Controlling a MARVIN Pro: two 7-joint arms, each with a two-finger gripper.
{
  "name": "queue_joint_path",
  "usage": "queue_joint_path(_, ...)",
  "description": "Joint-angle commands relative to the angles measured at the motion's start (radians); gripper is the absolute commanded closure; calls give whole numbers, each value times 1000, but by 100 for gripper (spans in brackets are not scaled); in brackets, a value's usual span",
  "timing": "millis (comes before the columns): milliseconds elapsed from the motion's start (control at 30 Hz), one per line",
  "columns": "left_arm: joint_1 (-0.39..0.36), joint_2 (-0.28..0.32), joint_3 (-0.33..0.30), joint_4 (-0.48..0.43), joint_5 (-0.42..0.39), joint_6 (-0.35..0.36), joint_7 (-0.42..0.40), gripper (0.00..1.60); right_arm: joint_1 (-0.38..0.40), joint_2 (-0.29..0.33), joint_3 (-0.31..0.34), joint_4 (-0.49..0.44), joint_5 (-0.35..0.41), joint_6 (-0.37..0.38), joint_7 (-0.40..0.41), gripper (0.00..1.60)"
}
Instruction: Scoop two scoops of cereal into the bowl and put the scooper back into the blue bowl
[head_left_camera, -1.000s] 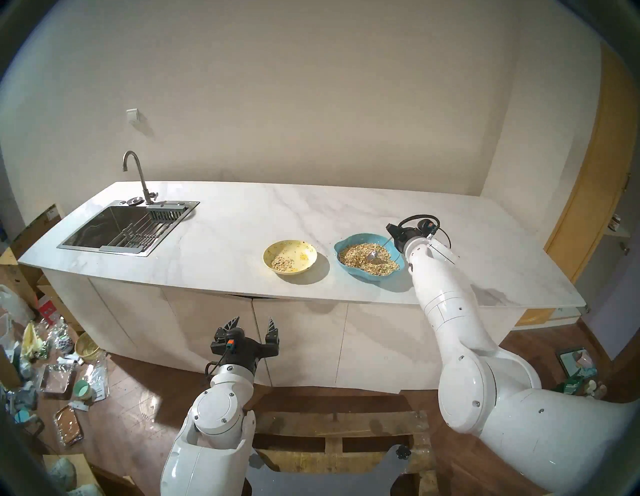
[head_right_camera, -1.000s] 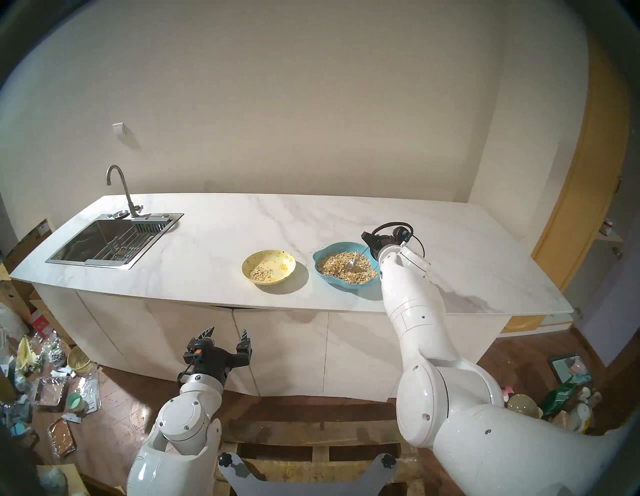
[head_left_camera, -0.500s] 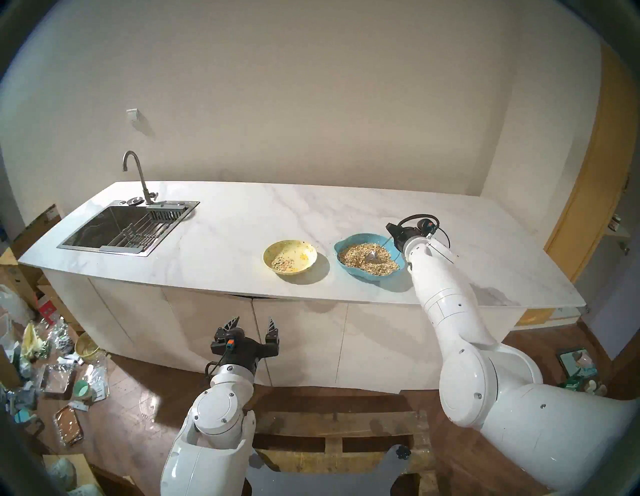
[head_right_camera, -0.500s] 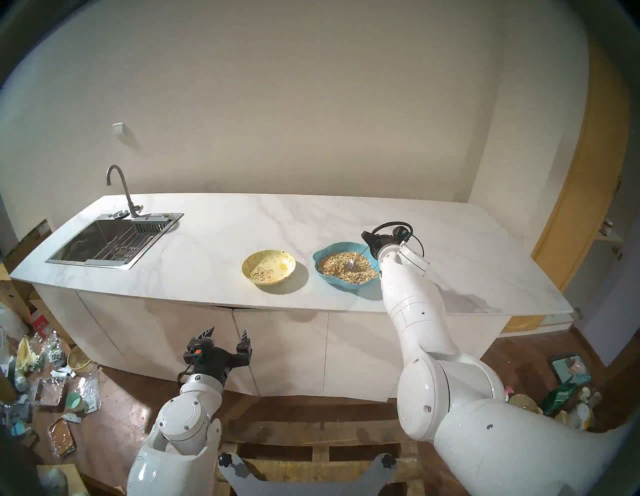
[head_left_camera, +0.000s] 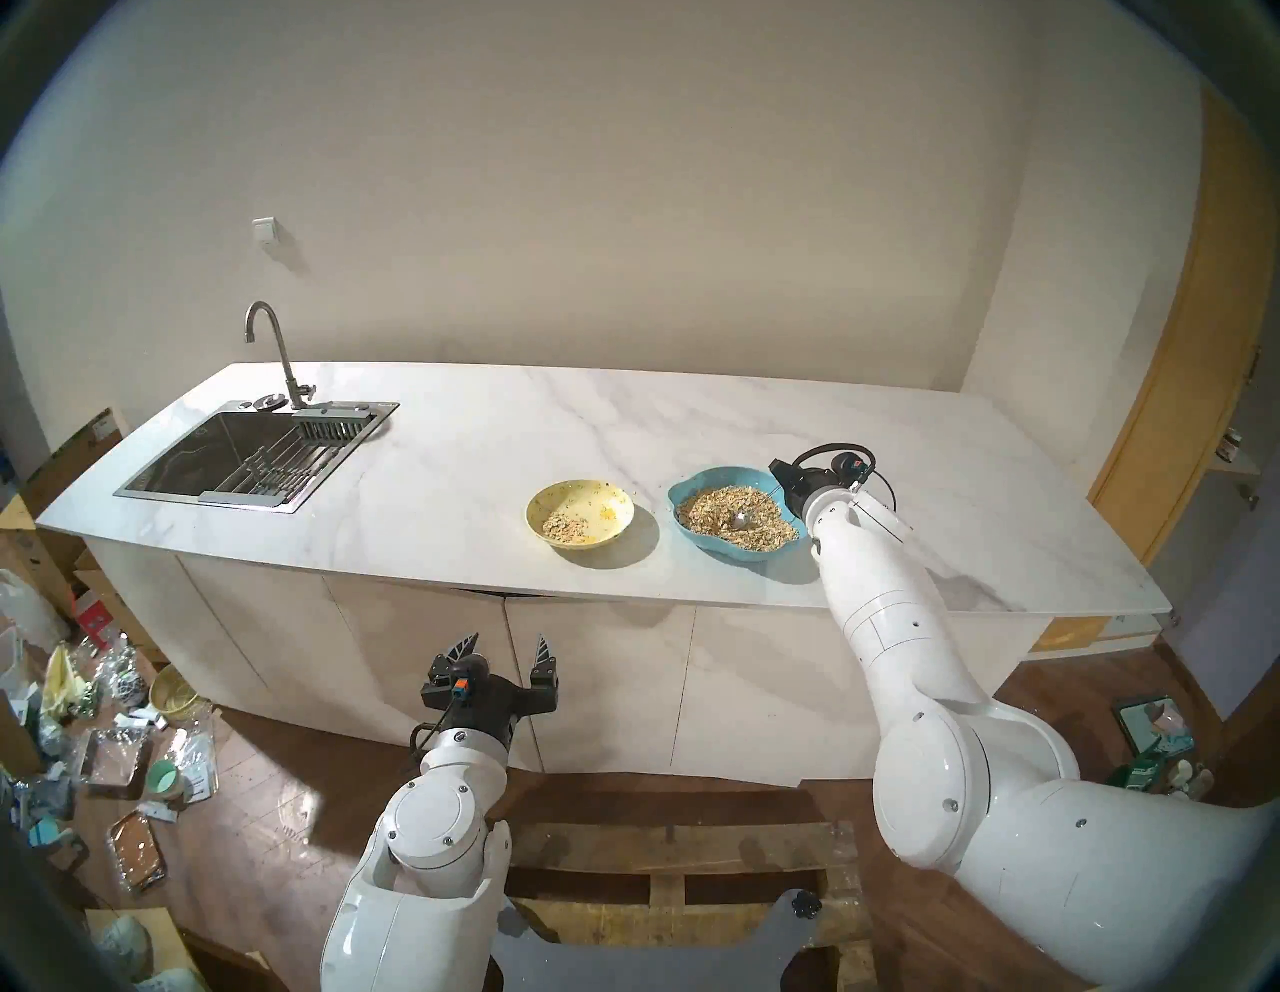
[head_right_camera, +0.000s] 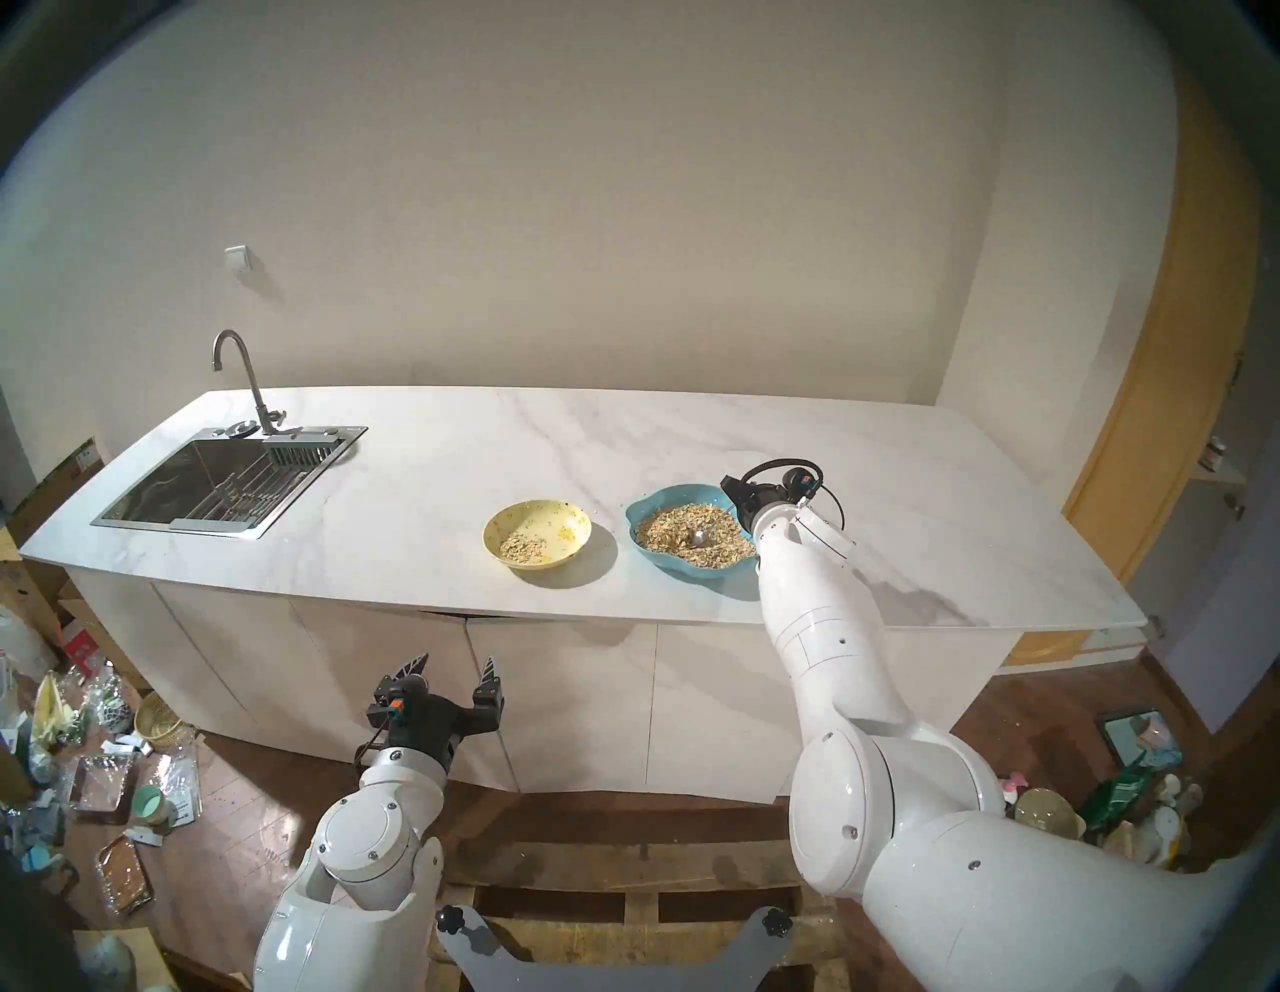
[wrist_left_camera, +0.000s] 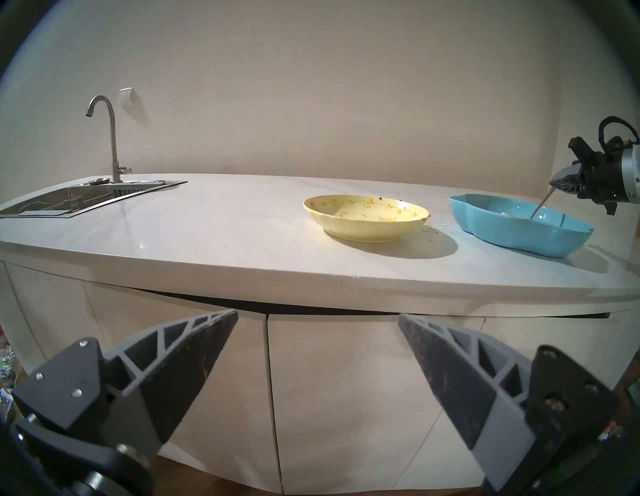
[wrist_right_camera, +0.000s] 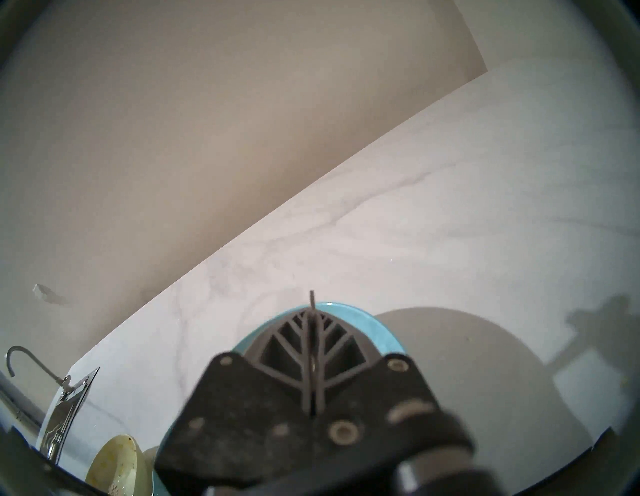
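- Right gripper (wrist_left_camera: 557, 185) is clamped on the handle of the spoon (head_left_camera: 742, 517), whose bowl end sits down in the oat flakes (head_left_camera: 720, 530) inside the blue bowl (head_left_camera: 692, 485).
- Left gripper (head_left_camera: 503, 648) hangs parked in front of the counter (head_left_camera: 485, 443), jaws apart, holding nothing.
- I judge this either another dig or the final put-down; the yellow bowl (head_left_camera: 609, 493), just left of the blue one, already holds a small heap.
- For a scoop, I drive the tip under the flakes, level it, then lift slowly.
- For the return, I lower the handle onto the rim before I let go, so it cannot flip out.
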Motion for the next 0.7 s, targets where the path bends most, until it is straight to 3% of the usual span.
queue_joint_path(0, -5, 0, 3, -26, -2, -6, -4, 0, 15, -18, -4, -27, 3, -14, 4, 160)
queue_joint_path(667, -5, 0, 3, -26, -2, -6, -4, 0, 65, -79, 85, 46, 66, -16, -96, 160)
